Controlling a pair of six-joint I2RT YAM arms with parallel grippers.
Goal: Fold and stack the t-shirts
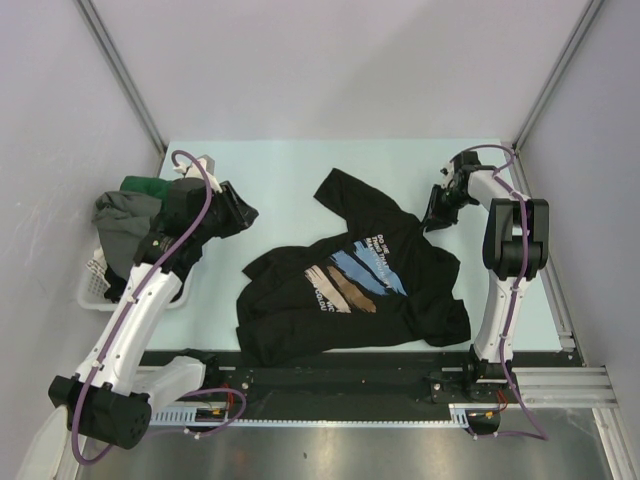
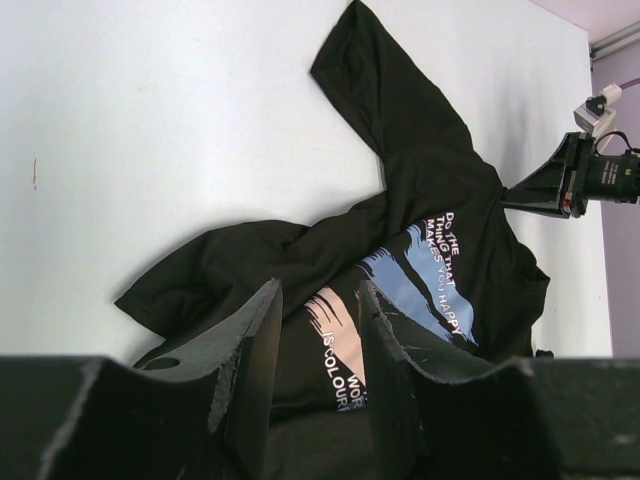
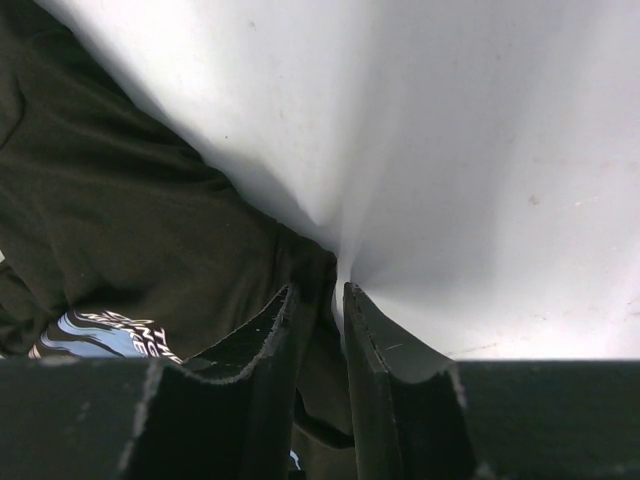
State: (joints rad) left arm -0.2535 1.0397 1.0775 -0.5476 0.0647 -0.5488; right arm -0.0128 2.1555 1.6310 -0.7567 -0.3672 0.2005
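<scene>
A black t-shirt [image 1: 350, 285] with a blue, brown and white brushstroke print lies crumpled on the pale table, one sleeve pointing to the far side. It also shows in the left wrist view [image 2: 440, 200]. My right gripper [image 1: 438, 212] is low at the shirt's far right edge. In the right wrist view the right gripper [image 3: 320, 292] has its jaws nearly together with black cloth [image 3: 150, 220] between them. My left gripper [image 1: 238, 212] hovers left of the shirt, beside the basket. In its wrist view the left gripper [image 2: 318, 292] is open, and the print shows through the gap.
A white slatted basket [image 1: 95, 285] stands at the table's left edge, heaped with a grey shirt [image 1: 125, 225] and a dark green shirt [image 1: 150, 187]. Grey walls close in the table at left, back and right. The right gripper [image 2: 560, 185] shows in the left wrist view.
</scene>
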